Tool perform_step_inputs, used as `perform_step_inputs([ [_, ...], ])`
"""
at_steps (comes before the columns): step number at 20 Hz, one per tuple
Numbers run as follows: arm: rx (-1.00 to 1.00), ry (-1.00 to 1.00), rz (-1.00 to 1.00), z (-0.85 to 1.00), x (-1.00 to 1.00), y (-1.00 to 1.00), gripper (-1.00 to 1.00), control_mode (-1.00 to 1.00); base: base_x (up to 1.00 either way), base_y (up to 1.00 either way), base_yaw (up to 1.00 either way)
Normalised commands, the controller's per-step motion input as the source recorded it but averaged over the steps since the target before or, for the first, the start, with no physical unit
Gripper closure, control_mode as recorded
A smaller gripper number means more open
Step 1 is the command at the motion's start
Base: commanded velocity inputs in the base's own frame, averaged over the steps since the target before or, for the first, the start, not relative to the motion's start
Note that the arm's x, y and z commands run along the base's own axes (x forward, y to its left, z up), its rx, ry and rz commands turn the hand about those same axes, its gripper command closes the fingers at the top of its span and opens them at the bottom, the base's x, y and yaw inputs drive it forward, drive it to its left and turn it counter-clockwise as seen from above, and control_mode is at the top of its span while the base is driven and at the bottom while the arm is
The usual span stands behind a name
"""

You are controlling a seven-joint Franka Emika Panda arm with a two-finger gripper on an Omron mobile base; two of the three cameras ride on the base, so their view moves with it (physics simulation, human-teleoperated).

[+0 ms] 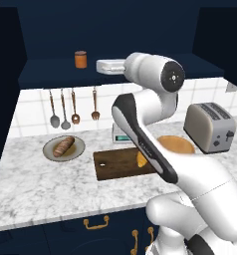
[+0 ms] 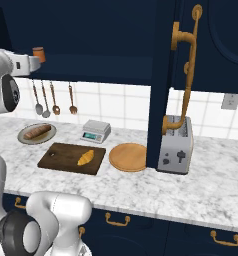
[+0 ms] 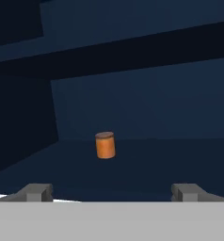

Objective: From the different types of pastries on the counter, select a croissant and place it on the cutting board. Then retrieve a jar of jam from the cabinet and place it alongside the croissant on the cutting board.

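Observation:
The orange-brown jar of jam (image 3: 105, 145) stands upright on the deep shelf of the navy cabinet (image 3: 147, 108), straight ahead of my gripper (image 3: 112, 193). Both fingertips (image 3: 36, 192) are spread wide, so the gripper is open with nothing between them. From the base, the gripper (image 1: 98, 65) hovers at shelf height just right of the jar (image 1: 80, 59), apart from it. The golden croissant (image 2: 85, 157) lies on the dark cutting board (image 2: 61, 159). My forearm partly hides the croissant (image 1: 140, 160) in the left base view. The brown loaf (image 1: 63, 146) rests on a plate (image 1: 51, 153).
A small scale (image 2: 96, 131), a round wooden board (image 2: 128, 157) and a toaster (image 2: 175, 145) stand on the marbled counter (image 2: 211, 185). An open cabinet door (image 2: 163, 75) with a gold handle (image 2: 188, 65) juts out on the right. Utensils (image 1: 64, 107) hang on the tiled wall.

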Motion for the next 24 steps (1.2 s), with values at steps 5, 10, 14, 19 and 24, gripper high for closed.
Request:
perform_step_inputs([
  [5, 0.0, 0.05, 0.04, 0.0, 0.04, 0.0, -1.0, -1.0, 0.0, 0.0, 0.0],
  [10, 0.0, 0.0, 0.0, 0.0, 0.02, 0.0, -1.0, -1.0, 0.0, 0.0, 0.0],
  [14, 0.0, 0.0, 0.01, 0.0, 0.39, 0.0, -1.0, -1.0, 0.0, 0.0, 0.0],
  [19, 0.0, 0.0, 0.01, 0.0, 0.1, 0.02, -1.0, -1.0, 0.0, 0.0, 0.0],
  [24, -0.03, 0.0, 0.07, 0.0, 0.03, 0.33, -1.0, -1.0, 0.0, 0.0, 0.0],
])
